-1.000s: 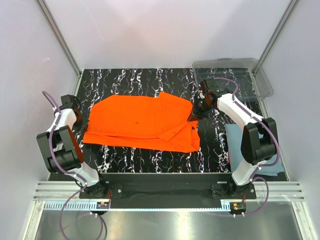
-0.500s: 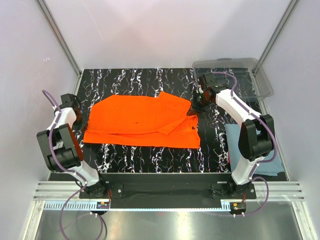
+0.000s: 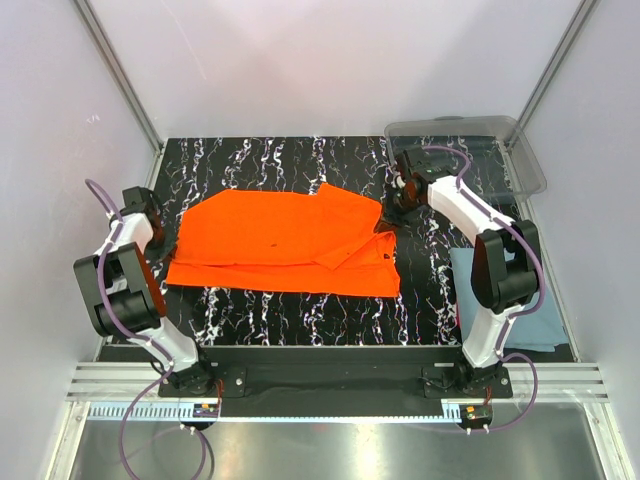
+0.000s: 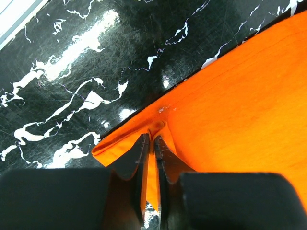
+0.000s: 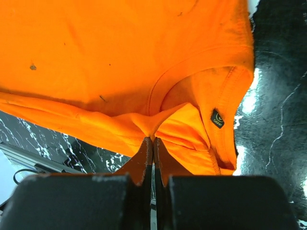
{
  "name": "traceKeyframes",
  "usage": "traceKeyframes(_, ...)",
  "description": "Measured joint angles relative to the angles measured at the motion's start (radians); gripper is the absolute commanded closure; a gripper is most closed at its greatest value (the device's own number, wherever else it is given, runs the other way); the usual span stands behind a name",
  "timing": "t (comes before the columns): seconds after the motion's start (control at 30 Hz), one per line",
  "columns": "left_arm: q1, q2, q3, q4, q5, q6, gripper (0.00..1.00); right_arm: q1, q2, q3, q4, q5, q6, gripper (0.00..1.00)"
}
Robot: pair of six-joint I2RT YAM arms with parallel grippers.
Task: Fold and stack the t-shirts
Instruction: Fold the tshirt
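Orange t-shirt point(image 3: 280, 245) is spread mid-table point(image 3: 260, 160), partly folded. Its left edge is pinched in the nearly closed left gripper point(image 4: 152, 141). A bunched fold by the collar point(image 5: 192, 91) is clamped in the closed right gripper point(image 5: 151, 141). Blue-grey t-shirt point(image 3: 462, 275) is laid near-right, by the right arm base. Clear bin point(image 3: 470, 135) is set far-right.
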Motion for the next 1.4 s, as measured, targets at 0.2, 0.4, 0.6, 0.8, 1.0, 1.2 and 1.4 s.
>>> traceKeyframes(0.2,0.0,-0.016,0.0,0.005,0.003,0.002,0.84,-0.019,-0.001,0.0,0.0,0.006,0.0,1.0)
traceKeyframes(0.4,0.0,-0.027,0.0,0.016,0.008,0.003,0.85,-0.023,-0.001,0.0,0.001,0.006,0.001,1.0)
traceKeyframes(0.6,0.0,-0.026,0.007,0.02,0.007,0.003,0.82,-0.023,0.003,0.002,0.008,0.006,0.001,1.0)
traceKeyframes(0.8,0.0,-0.006,0.037,0.02,0.001,0.009,0.35,-0.025,0.054,0.051,0.011,0.01,0.003,0.73)
traceKeyframes(1.0,-0.001,-0.04,0.047,-0.024,-0.08,-0.014,0.19,-0.045,0.181,0.206,-0.03,0.094,-0.014,0.38)
traceKeyframes(1.2,-0.024,-0.286,-0.063,-0.018,-0.045,-0.026,0.34,-0.038,0.057,0.121,-0.088,0.19,-0.069,0.47)
traceKeyframes(1.4,-0.036,-0.257,-0.183,0.034,0.121,-0.005,0.52,0.058,-0.206,-0.21,-0.03,0.119,-0.024,0.78)
